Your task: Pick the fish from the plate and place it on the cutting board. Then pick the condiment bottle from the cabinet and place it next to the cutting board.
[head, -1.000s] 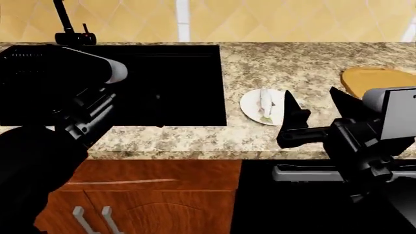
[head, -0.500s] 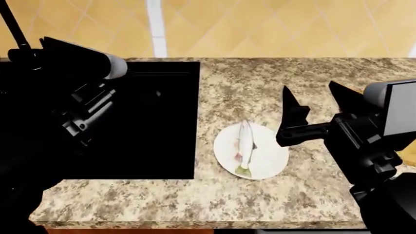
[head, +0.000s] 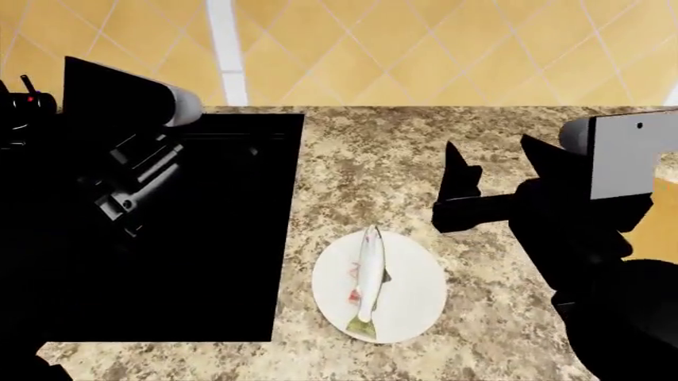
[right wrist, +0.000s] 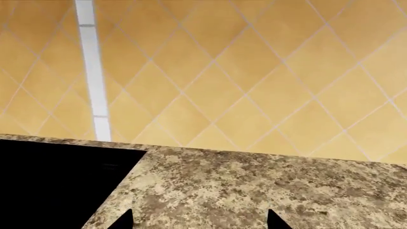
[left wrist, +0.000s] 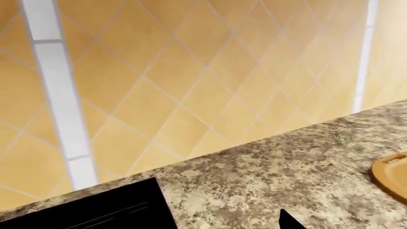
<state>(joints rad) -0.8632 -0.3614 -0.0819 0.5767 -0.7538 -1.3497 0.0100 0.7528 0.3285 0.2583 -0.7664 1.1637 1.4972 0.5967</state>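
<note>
Fish (head: 367, 282): silvery-grey, yellowish-green tail, lying lengthwise across the middle of the plate (head: 418, 302).
Plate: round, white, on the speckled granite tabletop (head: 371, 175), just beside the black sink (head: 212, 238).
Cutting board (left wrist: 391, 174): orange-brown edge visible in the left wrist view, on the tabletop, apart from the plate.
Right tool (head: 498, 163): fingers spread apart, empty, above the tabletop beyond the plate.
Left tool: over the sink; cannot tell its state.
Wall (right wrist: 254, 71): yellow diamond tiles.

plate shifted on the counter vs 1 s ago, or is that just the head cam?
Cannot tell for certain, but likely just the camera: the plate drops lower in the head view, and the sink and counter shift with it. Its gap to the sink edge looks similar.
</note>
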